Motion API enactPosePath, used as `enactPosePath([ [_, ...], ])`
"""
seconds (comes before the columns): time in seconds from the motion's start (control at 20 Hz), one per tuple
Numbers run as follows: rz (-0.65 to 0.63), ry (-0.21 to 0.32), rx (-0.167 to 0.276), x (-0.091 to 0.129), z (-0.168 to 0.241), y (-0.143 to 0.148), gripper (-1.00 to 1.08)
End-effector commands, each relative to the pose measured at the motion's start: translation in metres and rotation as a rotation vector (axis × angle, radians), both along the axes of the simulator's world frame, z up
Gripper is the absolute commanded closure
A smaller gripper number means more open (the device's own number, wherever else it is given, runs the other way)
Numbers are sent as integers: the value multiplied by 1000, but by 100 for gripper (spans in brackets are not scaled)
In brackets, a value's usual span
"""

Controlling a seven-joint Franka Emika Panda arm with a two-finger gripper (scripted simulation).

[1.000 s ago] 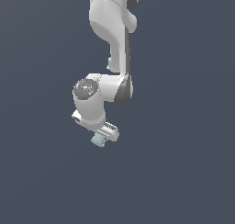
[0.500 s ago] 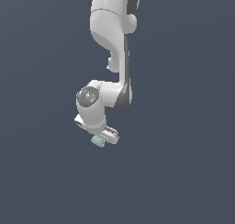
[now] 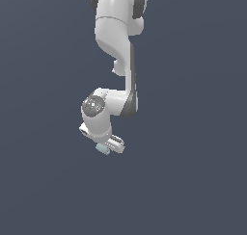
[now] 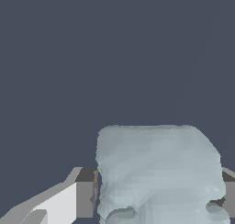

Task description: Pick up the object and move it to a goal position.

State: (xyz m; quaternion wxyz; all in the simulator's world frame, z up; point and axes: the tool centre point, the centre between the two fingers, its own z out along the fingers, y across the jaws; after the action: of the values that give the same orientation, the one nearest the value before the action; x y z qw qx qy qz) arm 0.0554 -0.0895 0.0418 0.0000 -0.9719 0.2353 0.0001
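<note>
Grip: While I am watching the wrist view, the white two-fingered gripper (image 4: 156, 195) has its dark pads (image 4: 86, 193) on either side of, but not clamping, the small pale grey-green bumpy lump (image 4: 158, 172), so I am reading the claw as still open around it and not closed.
Object: I am seeing the lump (image 3: 102, 149) sitting just under the gripper (image 3: 107, 147), poking out below the fingers in the exterior view.
Arm: I am holding the white jointed Panda arm (image 3: 116, 51) folded down above the gripper, which is coming down over the lump and not yet carrying it.
Surroundings: I am finding only plain dark blue-grey background around the gripper; no goal marker is showing.
Stage: I am judging the pick not yet done and the lowering around the lump under way.
</note>
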Motion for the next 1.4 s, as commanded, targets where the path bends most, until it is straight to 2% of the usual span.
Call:
enactPosePath([
  [0.0,0,0,0,0,0,0,108],
  [0.65,0,0,0,6,3,5,108],
  [0.95,0,0,0,23,11,21,108],
  [1.35,0,0,0,57,28,50,108],
])
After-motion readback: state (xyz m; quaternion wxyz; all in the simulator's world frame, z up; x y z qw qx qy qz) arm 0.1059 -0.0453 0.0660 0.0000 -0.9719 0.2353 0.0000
